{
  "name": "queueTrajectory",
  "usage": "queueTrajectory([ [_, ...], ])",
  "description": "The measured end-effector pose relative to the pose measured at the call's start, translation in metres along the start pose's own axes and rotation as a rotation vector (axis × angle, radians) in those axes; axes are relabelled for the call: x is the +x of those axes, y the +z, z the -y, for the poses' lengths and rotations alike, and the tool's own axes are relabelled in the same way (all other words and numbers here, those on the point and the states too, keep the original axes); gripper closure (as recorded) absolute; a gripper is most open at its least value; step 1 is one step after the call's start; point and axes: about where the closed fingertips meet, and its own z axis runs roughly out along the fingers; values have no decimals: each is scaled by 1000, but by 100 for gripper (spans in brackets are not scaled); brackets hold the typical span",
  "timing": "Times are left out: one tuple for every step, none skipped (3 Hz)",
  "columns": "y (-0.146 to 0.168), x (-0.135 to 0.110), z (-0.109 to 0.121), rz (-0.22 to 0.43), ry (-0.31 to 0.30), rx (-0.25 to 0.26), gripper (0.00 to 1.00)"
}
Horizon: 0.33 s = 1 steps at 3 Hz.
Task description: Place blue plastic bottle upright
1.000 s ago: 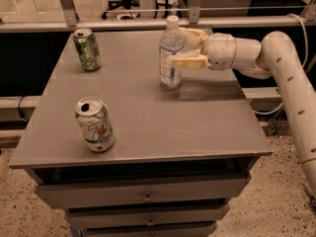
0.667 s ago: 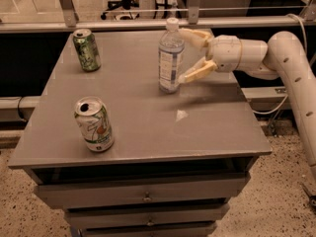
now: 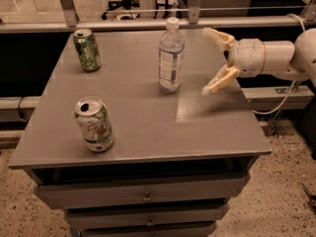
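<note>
The blue plastic bottle, clear with a white cap and a pale label, stands upright on the grey table near its middle back. My gripper is to the right of the bottle, over the table's right side. It is open and empty, with its two pale fingers spread wide. It is a short gap away from the bottle and does not touch it.
A green-and-white soda can stands near the table's front left. A second can stands at the back left. Drawers sit under the tabletop. A rail and chair legs lie behind the table.
My gripper has opened wider and drawn back to the right. The bottle stays standing upright in the same spot.
</note>
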Motion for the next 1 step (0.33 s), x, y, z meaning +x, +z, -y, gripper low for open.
queueTrajectory([
  [-55,11,-6,-128,59,69,0],
])
